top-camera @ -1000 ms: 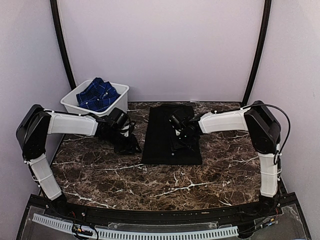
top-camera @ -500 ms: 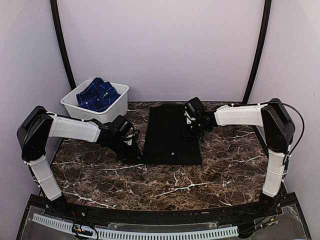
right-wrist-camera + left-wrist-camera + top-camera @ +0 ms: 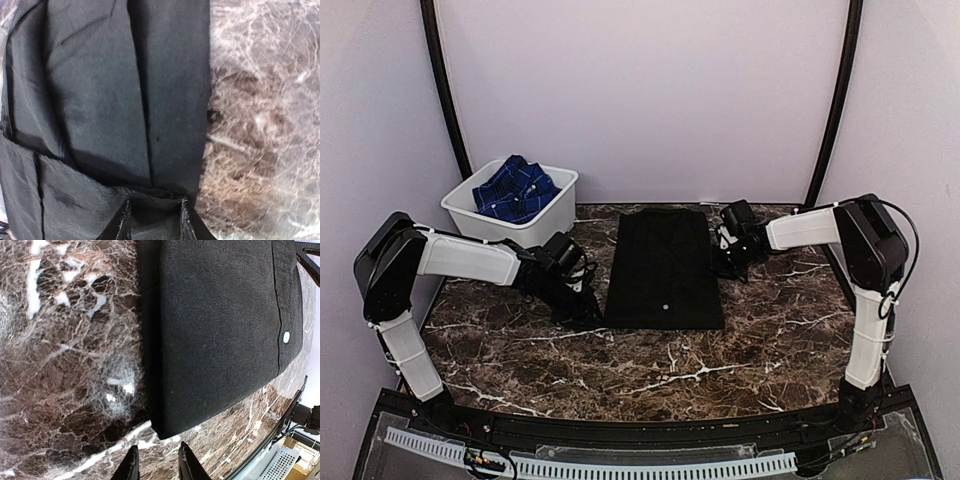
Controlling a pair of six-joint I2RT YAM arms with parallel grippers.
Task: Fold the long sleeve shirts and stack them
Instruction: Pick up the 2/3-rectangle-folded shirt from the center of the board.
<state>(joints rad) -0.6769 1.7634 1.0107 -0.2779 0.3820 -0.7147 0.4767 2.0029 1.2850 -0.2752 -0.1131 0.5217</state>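
Note:
The black shirt lies flat as a long folded rectangle in the middle of the table, one white button showing. My left gripper is open and empty just off its near left corner; the wrist view shows that corner right ahead of the gripper. My right gripper is at the shirt's right edge, open, with black cloth lying between its fingertips. The blue checked shirt sits crumpled in the white tub.
The tub stands at the table's back left corner. Dark marble tabletop runs in front of the shirt to the black front rail. Black frame posts rise at both back corners.
My right gripper has moved from over the shirt's middle out to its right edge, and the bunched cloth there now lies flat. My left gripper has shifted to the near left corner.

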